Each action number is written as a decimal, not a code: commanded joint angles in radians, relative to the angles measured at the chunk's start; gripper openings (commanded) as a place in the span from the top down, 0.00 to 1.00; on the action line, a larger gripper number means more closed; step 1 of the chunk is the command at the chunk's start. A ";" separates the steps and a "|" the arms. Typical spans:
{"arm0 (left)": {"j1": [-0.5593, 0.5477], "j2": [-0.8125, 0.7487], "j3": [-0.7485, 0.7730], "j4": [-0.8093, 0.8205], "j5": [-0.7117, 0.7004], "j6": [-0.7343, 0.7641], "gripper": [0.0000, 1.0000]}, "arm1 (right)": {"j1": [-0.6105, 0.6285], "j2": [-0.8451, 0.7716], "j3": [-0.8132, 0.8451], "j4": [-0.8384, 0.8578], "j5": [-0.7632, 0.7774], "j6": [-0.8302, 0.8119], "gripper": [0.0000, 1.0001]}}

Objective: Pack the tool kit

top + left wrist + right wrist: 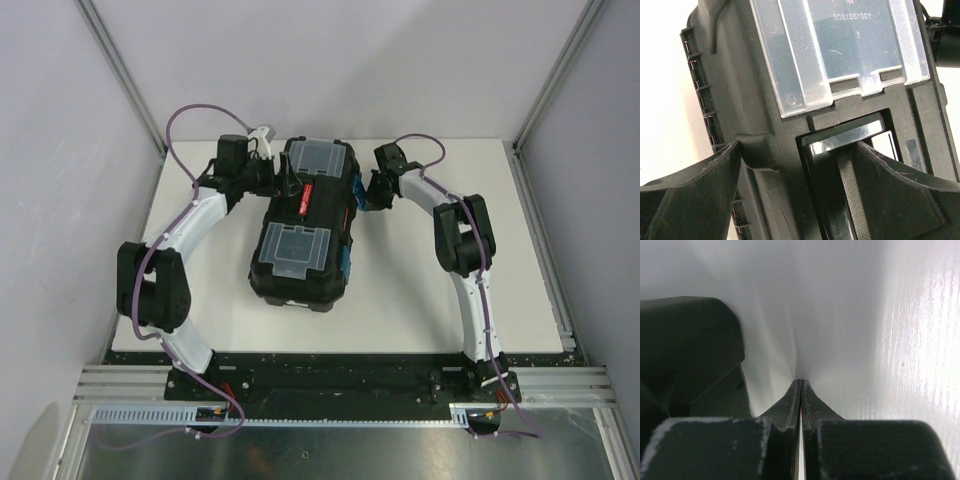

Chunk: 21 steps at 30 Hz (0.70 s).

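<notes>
Honestly, left fingers (687,200) sit spread, straddling the toolbox (305,225) wall beside the handle (840,145); squeezing off-centre could skew it. Right fingers (789,410) are clenched empty alongside, while the left ones brace it.

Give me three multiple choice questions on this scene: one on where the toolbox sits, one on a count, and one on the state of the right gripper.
1. Where is the toolbox? A: in the middle of the table. B: at its right edge. C: on the floor.
2. How many clear lid compartments does it have? A: one. B: two. C: four.
3. The right gripper is: A: wide open. B: clamped on the handle. C: shut.
Answers:
1 A: the top view shows bare table to its left and right.
2 B: one clear cover lies at each end of the lid.
3 C: its wrist view shows the fingers pressed together.
</notes>
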 commanded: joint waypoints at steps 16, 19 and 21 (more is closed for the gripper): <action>-0.263 0.163 -0.049 -0.082 0.426 -0.032 0.23 | 0.185 0.139 0.056 0.494 -0.385 0.336 1.00; -0.262 0.158 -0.047 -0.082 0.400 -0.034 0.23 | 0.185 0.127 0.033 0.480 -0.360 0.330 1.00; -0.250 0.144 -0.045 -0.082 0.366 -0.043 0.22 | 0.166 0.093 -0.011 0.480 -0.327 0.333 1.00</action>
